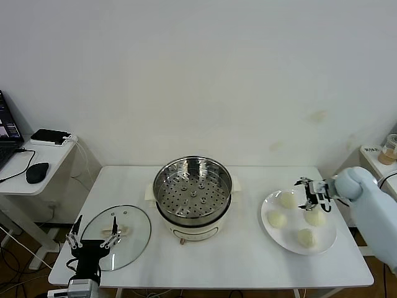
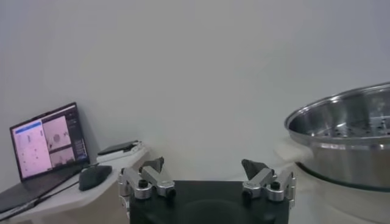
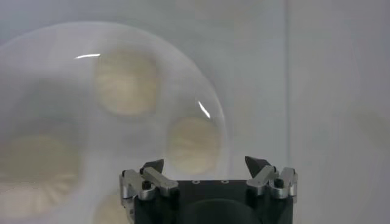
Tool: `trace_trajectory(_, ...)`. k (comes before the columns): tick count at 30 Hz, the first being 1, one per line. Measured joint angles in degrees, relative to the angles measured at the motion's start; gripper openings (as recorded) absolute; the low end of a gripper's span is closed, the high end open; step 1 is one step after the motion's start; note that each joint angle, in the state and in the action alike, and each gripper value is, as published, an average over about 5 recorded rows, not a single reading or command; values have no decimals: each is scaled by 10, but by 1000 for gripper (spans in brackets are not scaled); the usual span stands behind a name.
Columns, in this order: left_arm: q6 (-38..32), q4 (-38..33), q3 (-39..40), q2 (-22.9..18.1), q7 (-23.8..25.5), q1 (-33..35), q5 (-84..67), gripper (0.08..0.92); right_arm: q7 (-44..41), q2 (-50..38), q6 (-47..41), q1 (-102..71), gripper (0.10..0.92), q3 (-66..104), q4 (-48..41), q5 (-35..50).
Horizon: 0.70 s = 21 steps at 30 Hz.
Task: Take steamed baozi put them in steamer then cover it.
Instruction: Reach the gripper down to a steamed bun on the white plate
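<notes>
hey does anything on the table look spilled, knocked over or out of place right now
Nothing stands out. Four baozi sit on the white plate, the steamer stands upright and empty, and the glass lid lies flat beside it.

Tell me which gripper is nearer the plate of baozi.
Right. The right gripper hovers open directly over the plate holding the four baozi. The left gripper is open at the table's far left, above the glass lid.

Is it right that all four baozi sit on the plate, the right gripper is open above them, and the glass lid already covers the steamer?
No. In the head view the cover lies on the table left of the open steamer. The rest holds.
</notes>
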Motion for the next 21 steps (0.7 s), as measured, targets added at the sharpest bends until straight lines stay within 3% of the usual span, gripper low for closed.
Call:
trace_trajectory(15, -1, -1, -12, -2, 0, -1, 0, 823, 0, 53, -2, 52, 820, -55, -92, -34)
trace_trajectory(21, -1, -1, -14, -1, 0, -2, 0, 823, 1, 61, -5, 61, 769, -65, -106, -40)
